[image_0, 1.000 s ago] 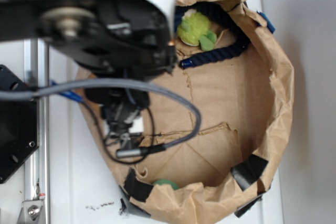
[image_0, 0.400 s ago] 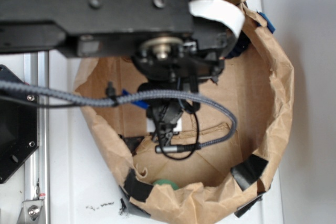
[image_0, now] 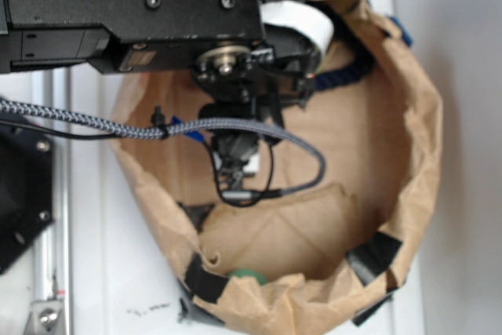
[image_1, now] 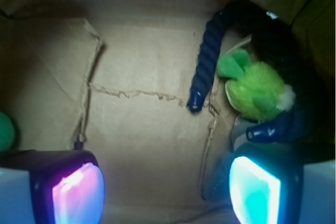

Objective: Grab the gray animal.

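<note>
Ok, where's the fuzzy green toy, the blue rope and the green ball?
green toy (image_1: 261,91), wrist view, on its fuzzy body.
rope (image_1: 206,59), wrist view, on the straight stretch above its near end.
ball (image_1: 4,130), wrist view, on the bit showing at the left edge.

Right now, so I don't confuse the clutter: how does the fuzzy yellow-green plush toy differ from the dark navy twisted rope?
The fuzzy yellow-green plush toy is rounded and bright; the dark navy twisted rope is long, thin and dark. The plush looks fluffy, the rope tightly twisted. The rope curls around the plush. Both lie inside the brown paper bag.
</note>
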Tool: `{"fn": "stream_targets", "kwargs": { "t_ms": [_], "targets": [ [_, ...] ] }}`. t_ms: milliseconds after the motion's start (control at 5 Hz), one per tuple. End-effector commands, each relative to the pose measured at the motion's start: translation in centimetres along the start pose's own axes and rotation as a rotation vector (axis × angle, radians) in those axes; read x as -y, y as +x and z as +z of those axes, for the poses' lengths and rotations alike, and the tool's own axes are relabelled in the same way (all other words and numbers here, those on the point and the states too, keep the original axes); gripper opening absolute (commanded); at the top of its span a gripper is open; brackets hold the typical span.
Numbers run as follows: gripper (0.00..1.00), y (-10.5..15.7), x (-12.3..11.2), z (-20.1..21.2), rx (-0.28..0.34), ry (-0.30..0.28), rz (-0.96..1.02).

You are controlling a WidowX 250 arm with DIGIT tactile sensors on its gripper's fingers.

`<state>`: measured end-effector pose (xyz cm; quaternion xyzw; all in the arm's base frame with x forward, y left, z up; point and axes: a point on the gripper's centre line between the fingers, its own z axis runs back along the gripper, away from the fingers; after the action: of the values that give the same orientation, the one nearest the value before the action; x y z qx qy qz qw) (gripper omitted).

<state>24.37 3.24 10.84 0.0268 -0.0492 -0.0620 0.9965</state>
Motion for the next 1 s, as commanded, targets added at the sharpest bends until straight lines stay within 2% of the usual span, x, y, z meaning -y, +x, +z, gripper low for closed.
{"fn": "stream_targets", "kwargs": {
  "t_ms": [0, 200, 400, 800],
  "targets": [
    [1.0, -1.1, -1.0, -2.5, -0.014, 0.079, 0.021],
    [1.0, -1.3, -1.8, -3.0, -0.027, 0.095, 0.052],
    [1.0, -1.1, -3.6, -2.5, -0.026, 0.095, 0.108],
    [1.0, -1.7, -5.2, -1.0, 0.016, 0.141, 0.157]
  ]
}}
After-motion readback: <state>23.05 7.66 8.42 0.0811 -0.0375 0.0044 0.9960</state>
